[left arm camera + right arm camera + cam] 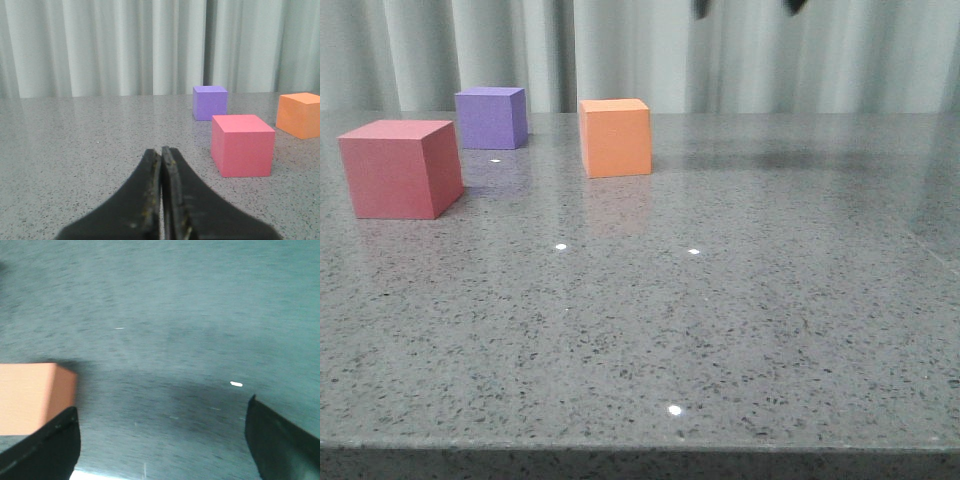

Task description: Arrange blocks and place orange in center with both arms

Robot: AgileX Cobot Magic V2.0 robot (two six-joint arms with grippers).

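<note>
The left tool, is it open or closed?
Closed. In the left wrist view the left tool has its two dark fingers pressed together with nothing between them, near the pink-red cube.

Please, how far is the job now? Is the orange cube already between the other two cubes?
Not yet. Nothing looks arranged: seen from the front, the orange cube stands right of the purple cube and pink-red cube, not between them. In hand: the right gripper is open above the table, the orange cube beside one finger. The left gripper is shut and empty. Left: grasping, placing, lining up.
</note>
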